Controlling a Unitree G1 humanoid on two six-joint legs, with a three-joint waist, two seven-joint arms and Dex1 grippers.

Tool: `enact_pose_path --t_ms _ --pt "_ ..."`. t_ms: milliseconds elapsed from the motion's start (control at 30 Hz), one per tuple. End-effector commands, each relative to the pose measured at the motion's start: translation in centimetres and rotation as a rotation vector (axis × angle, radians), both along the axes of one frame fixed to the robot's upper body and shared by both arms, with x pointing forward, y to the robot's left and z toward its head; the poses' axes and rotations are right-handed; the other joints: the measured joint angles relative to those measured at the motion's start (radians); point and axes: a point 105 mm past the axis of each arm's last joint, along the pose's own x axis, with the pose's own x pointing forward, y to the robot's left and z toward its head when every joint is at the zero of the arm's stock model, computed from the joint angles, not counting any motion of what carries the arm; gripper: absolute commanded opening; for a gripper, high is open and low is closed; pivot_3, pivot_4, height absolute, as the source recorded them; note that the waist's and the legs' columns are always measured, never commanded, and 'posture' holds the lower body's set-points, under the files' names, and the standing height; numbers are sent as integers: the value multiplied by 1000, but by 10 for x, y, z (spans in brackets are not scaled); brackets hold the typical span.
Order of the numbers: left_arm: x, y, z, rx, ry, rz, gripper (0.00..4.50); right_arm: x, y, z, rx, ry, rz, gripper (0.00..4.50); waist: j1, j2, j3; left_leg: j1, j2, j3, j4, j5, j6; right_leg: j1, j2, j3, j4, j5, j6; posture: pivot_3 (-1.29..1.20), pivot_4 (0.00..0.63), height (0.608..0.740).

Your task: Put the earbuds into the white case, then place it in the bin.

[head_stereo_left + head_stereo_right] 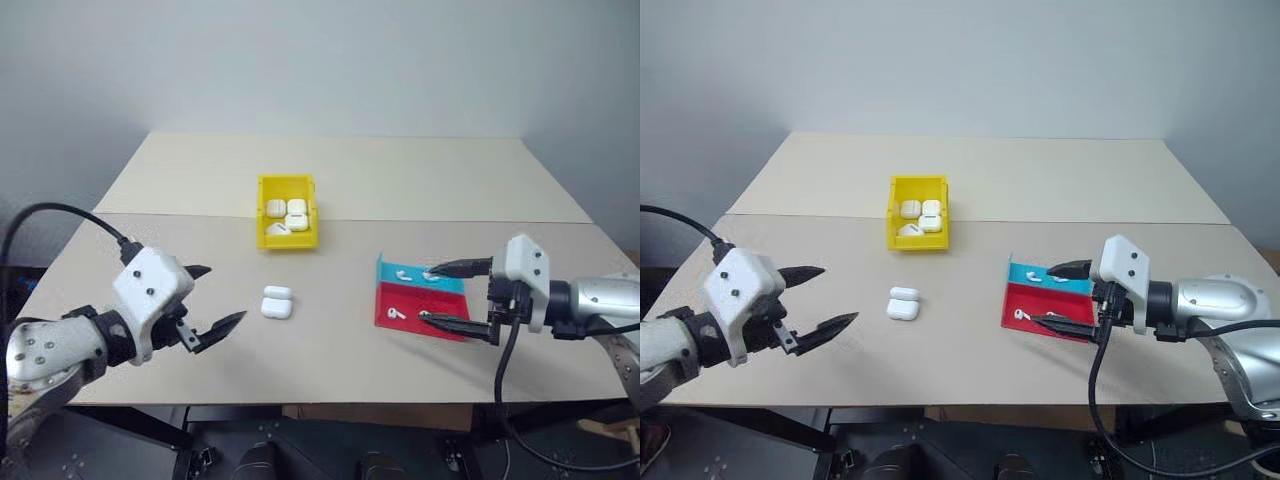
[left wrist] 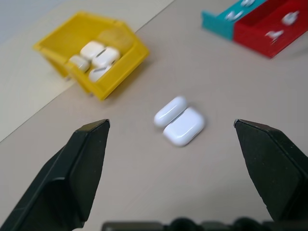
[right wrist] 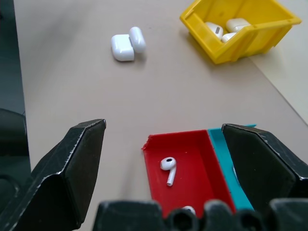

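Observation:
The white case [image 1: 277,302] lies on the table's middle with its lid flipped open, also seen in the left wrist view [image 2: 179,120]. Tiny white earbuds rest in a flat tray [image 1: 415,300]: two [image 1: 396,313] in the red half, one of them clear in the right wrist view [image 3: 168,166], and others [image 1: 407,275] in the teal half. The yellow bin [image 1: 288,240] stands beyond the case and holds four white cases. My left gripper [image 1: 222,294] hangs open, empty, left of the case. My right gripper [image 1: 426,295] is open at the tray's right side, holding nothing.
The tan table is made of two tops with a seam running across beneath the bin. Its front edge is close below both grippers. A grey wall stands behind the table's far edge.

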Motion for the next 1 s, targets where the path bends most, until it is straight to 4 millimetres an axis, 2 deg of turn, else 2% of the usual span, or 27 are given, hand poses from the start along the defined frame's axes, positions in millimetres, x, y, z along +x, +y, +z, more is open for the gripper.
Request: enact_pose_path --t_ms 33,100,167,267,433,567,800,1000 --pt "4 15 4 10 159 130 4500 -4 3 10 13 -41 30 4457 2 0 0 0 0 0 0 0 0 0 0 0 0 0 0 0 150 740" --pt "12 22 1 -28 303 209 4500 -3 5 8 16 -41 29 4457 3 0 0 0 0 -1 0 0 0 0 0 0 0 0 1 0 150 740" --pt "18 19 1 -58 387 232 4500 -3 7 8 30 -42 33 4457 4 0 0 0 -1 -1 0 0 0 0 -1 0 0 0 2 0 150 740" --pt "30 4 -1 -101 454 242 4500 -2 9 8 40 -44 32 4457 6 0 0 0 -1 -1 0 0 0 0 -1 0 0 0 2 0 150 740" --pt "57 -32 3 -174 463 274 4500 -1 11 8 45 -51 21 4457 19 -1 0 -2 -2 -2 0 0 0 -1 -1 0 1 0 2 0 150 740" --pt "81 -52 8 -271 442 330 4500 0 12 8 50 -55 15 4457 24 -1 0 -3 -3 -3 2 0 0 0 -1 0 0 1 3 0 150 740" --pt "100 -92 -8 -139 474 379 4500 0 14 8 56 -58 9 4457 26 -1 1 -5 -5 -4 2 1 0 0 -2 0 0 1 4 0 150 740" --pt "111 -100 -28 -105 549 494 4500 0 16 7 58 -61 5 4457 22 -1 1 -5 -5 -6 2 1 -1 -1 -2 -1 1 1 4 0 150 740"
